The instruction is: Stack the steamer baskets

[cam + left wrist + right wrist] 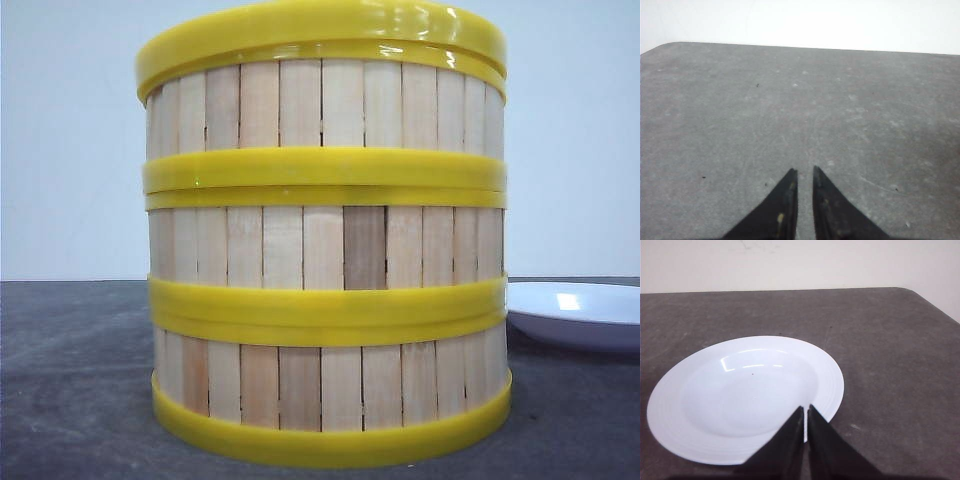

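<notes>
Clearly steamer baskets (325, 260) stand stacked, apart from either tool (805, 412).

All you can see of your robot is the two tools, one in each wrist view. Your left tool (805, 172) shows two black fingers (782, 205) tapering to sharp points, matte, with a few small pale yellowish flecks on the inner edges. Your right tool (805, 410) has the same black wedge-shaped fingers (827, 450), plain and unmarked. No cables or screws show.
</notes>
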